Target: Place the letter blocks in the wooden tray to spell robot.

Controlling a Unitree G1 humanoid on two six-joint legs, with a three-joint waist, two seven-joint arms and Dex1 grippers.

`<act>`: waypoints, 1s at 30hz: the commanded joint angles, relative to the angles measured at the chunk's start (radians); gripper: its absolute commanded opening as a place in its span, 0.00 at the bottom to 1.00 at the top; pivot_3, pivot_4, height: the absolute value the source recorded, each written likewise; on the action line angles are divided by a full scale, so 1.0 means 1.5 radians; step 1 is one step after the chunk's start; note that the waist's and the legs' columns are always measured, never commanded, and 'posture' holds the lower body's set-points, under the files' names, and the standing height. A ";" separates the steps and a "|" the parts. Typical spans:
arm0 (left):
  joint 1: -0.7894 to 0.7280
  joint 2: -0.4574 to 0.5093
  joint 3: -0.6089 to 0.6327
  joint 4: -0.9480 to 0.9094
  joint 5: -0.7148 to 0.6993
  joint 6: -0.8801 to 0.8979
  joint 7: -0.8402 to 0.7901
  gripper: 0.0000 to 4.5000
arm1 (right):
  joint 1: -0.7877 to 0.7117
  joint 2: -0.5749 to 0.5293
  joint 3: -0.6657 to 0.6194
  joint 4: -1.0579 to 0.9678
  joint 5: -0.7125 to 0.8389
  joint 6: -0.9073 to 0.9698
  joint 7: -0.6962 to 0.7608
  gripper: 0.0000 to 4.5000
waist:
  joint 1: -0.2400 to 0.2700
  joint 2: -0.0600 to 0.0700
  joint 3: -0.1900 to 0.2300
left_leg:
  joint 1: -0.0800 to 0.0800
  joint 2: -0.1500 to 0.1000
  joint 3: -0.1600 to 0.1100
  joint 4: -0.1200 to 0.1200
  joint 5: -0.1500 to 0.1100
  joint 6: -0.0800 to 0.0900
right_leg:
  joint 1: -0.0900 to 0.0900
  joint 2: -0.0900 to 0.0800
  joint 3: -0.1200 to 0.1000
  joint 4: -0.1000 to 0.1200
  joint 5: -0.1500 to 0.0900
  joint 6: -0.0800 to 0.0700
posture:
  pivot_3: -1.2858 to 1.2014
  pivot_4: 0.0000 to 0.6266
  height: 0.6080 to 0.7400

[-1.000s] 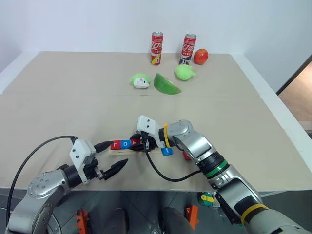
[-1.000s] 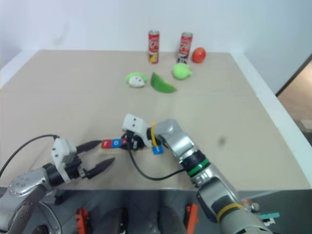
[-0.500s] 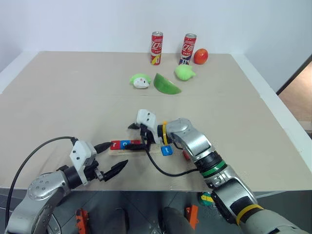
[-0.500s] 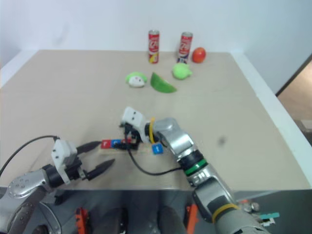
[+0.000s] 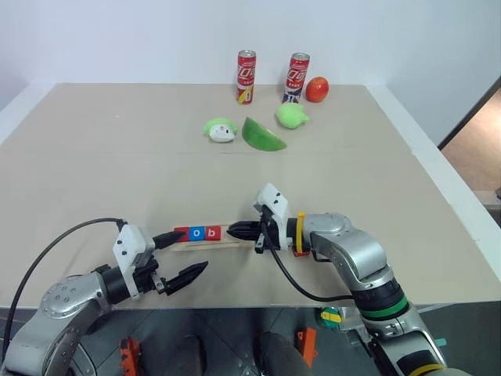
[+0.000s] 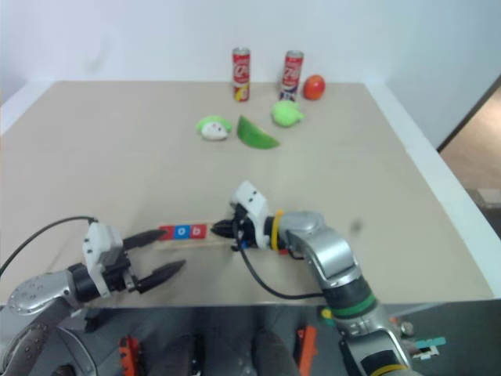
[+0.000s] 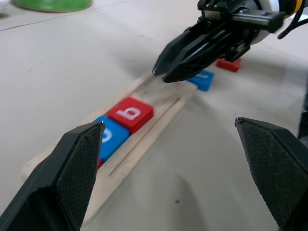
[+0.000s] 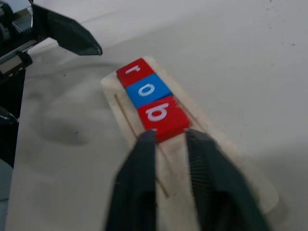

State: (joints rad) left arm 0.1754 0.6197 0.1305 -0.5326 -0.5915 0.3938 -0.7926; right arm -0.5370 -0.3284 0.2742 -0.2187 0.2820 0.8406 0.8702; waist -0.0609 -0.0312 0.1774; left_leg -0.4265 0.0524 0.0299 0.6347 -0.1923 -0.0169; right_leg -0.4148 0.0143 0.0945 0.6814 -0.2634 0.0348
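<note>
The wooden tray [image 5: 232,237] lies near the table's front edge. Three letter blocks sit in its left part: a red r [image 5: 182,233], a blue o [image 5: 197,233] and a red b [image 5: 213,232]. My right gripper [image 5: 232,230] is shut and points along the tray, its tips at the b block's right edge [image 8: 161,117] with nothing held. Two loose letter blocks, one blue [image 7: 202,79] and one red [image 7: 230,63], lie on the table beyond the tray's right end. My left gripper [image 5: 190,250] hangs open at the tray's left end, holding nothing.
At the back of the table [image 5: 117,172] stand two red cans [image 5: 246,76] [image 5: 295,78] and a red fruit [image 5: 317,89]. Closer in lie a green fruit [image 5: 292,116], a green wedge [image 5: 262,135] and a small white-and-green toy [image 5: 219,129].
The red b block now lies in the tray beside the o. My right gripper opened, drew back to the right, turned along the tray and shut. The left gripper stayed put.
</note>
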 commanded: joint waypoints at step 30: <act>0.022 0.008 0.014 -0.035 0.007 -0.010 0.016 1.00 | -0.045 0.051 0.099 0.088 -0.070 -0.162 -0.032 0.01 | -0.001 -0.001 0.000 | -0.001 -0.001 0.000 0.000 0.000 0.000 | 0.000 -0.001 0.000 0.000 -0.001 0.000 | 0.52 0.24 1.00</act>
State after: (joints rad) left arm 0.2053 0.6349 0.1471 -0.5516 -0.5869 0.3978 -0.7701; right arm -0.5832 -0.2610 0.4320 -0.0705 0.1776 0.6149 0.8228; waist -0.0617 -0.0323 0.1770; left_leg -0.4282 0.0515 0.0295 0.6347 -0.1921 -0.0171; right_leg -0.4155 0.0131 0.0940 0.6814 -0.2646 0.0351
